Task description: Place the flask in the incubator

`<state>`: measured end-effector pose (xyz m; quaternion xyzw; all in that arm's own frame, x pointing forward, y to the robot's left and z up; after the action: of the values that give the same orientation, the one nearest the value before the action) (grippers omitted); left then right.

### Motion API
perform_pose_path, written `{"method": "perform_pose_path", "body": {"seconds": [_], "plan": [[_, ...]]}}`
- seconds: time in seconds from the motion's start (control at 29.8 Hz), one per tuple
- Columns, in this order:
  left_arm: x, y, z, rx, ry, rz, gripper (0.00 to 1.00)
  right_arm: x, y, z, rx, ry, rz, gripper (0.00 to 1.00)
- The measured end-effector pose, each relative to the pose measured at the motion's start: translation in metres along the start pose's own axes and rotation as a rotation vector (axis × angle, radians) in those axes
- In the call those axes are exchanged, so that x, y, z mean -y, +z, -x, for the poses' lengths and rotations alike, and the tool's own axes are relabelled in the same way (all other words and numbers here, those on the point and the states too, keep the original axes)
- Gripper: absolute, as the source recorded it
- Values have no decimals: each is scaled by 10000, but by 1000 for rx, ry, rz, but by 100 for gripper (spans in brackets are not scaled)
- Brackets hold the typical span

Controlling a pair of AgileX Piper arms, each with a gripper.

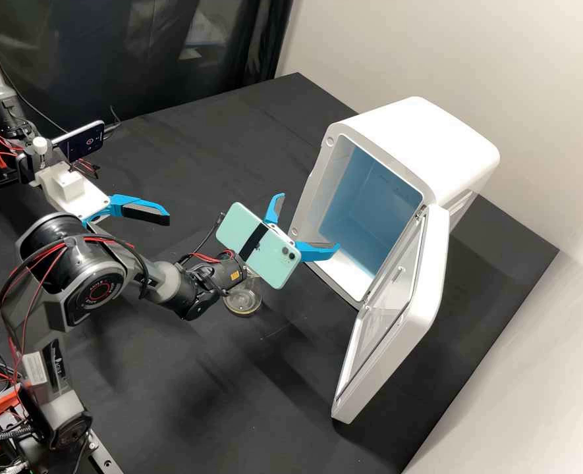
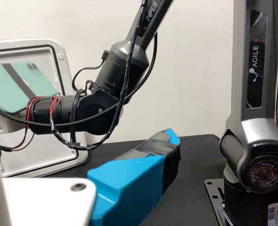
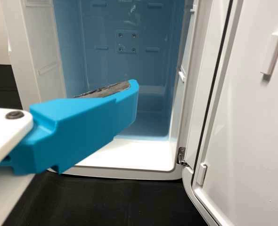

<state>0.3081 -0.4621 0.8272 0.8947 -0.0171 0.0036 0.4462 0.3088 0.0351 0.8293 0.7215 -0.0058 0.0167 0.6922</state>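
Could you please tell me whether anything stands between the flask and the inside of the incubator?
Nothing visible on the bench does: the door of the incubator stands open. Only the empty right pincer, open, hangs before the opening, higher than the flask.

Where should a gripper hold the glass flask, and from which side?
Probably at the neck, coming level from the side away from the incubator. The flask stands upright on a wide round base, not too broad for the open fingers; its top is partly hidden under the right arm.

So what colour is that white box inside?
Light blue inside the incubator, best in the right wrist view.
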Motion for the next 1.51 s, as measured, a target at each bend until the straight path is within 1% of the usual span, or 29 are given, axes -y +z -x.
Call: {"method": "perform_pose_path", "body": {"seconds": [0.5, 0.54, 0.64, 0.7, 0.74, 0.8, 0.84, 0.91, 1.01, 1.11, 1.24, 1.34, 1.51], "plan": [[1, 7, 0, 2, 0, 0, 100, 0, 0, 0, 0, 0, 0, 100], [2, 12, 0, 2, 0, 2, 100, 0, 0, 0, 0, 0, 0, 100], [9, 63, 1, 15, -2, 7, 100, 0, 0, 0, 0, 0, 0, 100], [15, 105, 3, 28, -4, 2, 100, 0, 0, 0, 0, 0, 0, 100], [17, 119, 3, 32, -5, 3, 100, 0, 0, 0, 0, 0, 0, 100], [24, 170, 6, 44, -6, 7, 100, 0, 0, 0, 0, 0, 0, 100], [28, 199, 8, 48, -7, 13, 100, 0, 0, 0, 0, 0, 0, 100], [33, 235, 11, 54, -8, 7, 100, 0, 0, 0, 0, 0, 0, 100], [35, 284, 18, 57, -7, -11, 100, 0, 0, 0, 0, 0, 0, 100], [41, 326, 23, 71, -9, -11, 100, 0, 0, 0, 0, 0, 0, 100], [48, 333, 22, 73, -11, -11, 100, 0, 0, 0, 0, 0, 0, 100], [41, 301, -16, 61, -7, -11, 100, 0, 0, 0, 0, 0, 0, 100], [48, 167, -170, 15, 2, -13, 100, 0, 0, 0, 0, 0, 0, 100]]}}
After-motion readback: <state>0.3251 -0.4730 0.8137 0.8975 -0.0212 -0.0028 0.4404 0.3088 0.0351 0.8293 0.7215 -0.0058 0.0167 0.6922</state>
